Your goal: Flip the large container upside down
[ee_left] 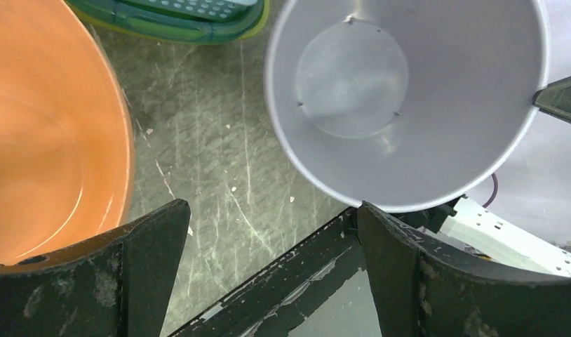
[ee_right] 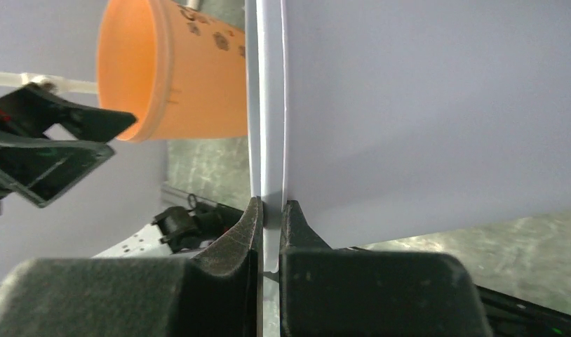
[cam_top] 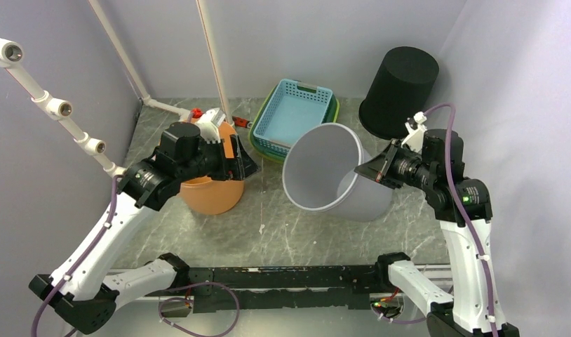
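Note:
The large container is a pale grey bucket (cam_top: 325, 168), tilted with its mouth facing the near left, its lower side on or just over the table. My right gripper (cam_top: 370, 172) is shut on its rim at the right side. In the right wrist view the fingers pinch the thin rim (ee_right: 269, 105) at the gripper (ee_right: 271, 207). My left gripper (cam_top: 244, 165) is open and empty, over the right edge of the orange bucket (cam_top: 209, 193). In the left wrist view the left gripper (ee_left: 269, 210) hangs above the table, and the grey bucket's inside (ee_left: 409, 91) shows beyond it.
A black bucket (cam_top: 398, 88) stands upside down at the back right. Stacked blue and green baskets (cam_top: 293, 112) sit behind the grey bucket. White pipes (cam_top: 58, 109) run along the left. The orange bucket also shows in the wrist views (ee_left: 44, 140) (ee_right: 170, 70).

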`<state>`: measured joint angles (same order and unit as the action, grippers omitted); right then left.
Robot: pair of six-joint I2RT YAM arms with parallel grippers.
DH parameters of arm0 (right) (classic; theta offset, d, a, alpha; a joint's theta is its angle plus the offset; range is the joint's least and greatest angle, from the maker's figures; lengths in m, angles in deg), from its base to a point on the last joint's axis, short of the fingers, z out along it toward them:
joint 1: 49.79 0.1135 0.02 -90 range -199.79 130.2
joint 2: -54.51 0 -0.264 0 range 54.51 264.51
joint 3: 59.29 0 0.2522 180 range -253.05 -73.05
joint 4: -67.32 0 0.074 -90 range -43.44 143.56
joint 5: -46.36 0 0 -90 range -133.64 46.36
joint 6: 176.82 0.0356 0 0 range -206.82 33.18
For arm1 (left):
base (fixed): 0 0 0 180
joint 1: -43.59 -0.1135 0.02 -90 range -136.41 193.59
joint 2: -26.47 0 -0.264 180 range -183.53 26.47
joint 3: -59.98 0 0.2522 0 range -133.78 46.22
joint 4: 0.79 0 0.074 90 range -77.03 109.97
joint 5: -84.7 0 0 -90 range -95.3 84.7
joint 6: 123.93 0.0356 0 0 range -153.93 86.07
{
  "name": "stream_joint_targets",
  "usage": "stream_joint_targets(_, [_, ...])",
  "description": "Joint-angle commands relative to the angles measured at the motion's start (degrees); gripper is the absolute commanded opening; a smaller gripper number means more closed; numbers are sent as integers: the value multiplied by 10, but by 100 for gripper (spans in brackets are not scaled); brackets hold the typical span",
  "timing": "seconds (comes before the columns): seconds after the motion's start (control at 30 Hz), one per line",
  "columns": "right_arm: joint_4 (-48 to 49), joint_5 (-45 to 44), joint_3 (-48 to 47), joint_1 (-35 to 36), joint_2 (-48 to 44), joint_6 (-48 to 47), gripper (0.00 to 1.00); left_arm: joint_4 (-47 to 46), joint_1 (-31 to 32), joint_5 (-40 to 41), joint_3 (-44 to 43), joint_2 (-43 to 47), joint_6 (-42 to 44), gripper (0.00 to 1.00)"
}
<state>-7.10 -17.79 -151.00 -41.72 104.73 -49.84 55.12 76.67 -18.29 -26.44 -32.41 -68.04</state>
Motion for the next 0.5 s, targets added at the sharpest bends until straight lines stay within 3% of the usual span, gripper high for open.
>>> stream_joint_targets(0.0, [-54, -74, -69, 1, 11, -79, 0, 12, 2, 33, -34, 16, 25, 94])
stream_joint_targets(0.47, [-154, -168, -121, 2, 38, -176, 0, 57, 2, 91, -62, 26, 50, 94])
